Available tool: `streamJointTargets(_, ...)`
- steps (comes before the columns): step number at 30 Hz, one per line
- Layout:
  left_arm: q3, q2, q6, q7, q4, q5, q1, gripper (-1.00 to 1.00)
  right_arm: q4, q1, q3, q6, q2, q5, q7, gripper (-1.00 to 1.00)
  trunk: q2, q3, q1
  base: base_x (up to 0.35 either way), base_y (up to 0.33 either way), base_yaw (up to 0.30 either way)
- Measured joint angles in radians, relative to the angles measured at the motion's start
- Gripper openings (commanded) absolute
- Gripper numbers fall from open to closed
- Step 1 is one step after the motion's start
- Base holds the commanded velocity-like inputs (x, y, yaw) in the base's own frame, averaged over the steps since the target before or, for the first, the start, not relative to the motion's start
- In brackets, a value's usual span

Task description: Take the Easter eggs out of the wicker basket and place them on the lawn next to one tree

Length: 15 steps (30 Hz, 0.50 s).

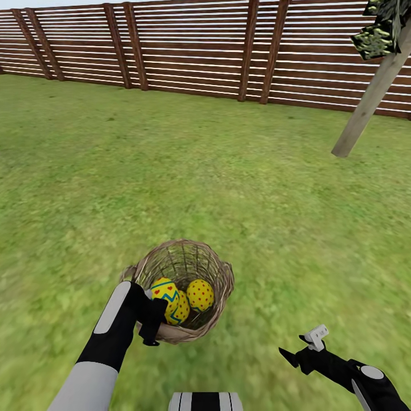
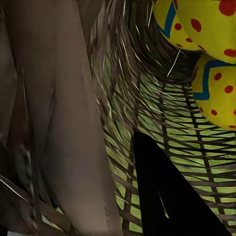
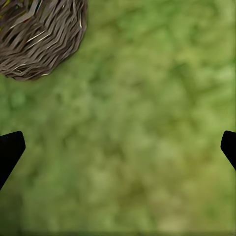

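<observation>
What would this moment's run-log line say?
left gripper: at wicker basket rim | Easter eggs: three inside | right gripper: open over lawn

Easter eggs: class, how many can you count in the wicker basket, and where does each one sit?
3, all inside the wicker basket: one Easter egg beside the left claw, one on the right, one partly hidden beneath them.

I see brown woven-twig basket wall (image 2: 147,113) up close, green grass through its gaps, three yellow red-dotted eggs (image 2: 216,88) inside, one black fingertip (image 2: 167,196) against the weave
</observation>
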Motion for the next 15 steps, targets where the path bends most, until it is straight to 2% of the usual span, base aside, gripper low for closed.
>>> streamJointTargets(13,0.0,0.0,0.003,-0.002,-0.001,0.0,0.0,-1.0,0.0,0.0,0.0,0.0,0.0,0.0,0.0,1.0,0.0,0.0,0.0,0.0,0.0,0.0)
streamJointTargets(15,0.0,0.0,0.003,-0.002,-0.001,0.0,0.0,-1.0,0.001,0.0,0.001,0.0,0.0,0.0,0.0,1.0,0.014,0.006,-0.008,0.0,0.0,0.0)
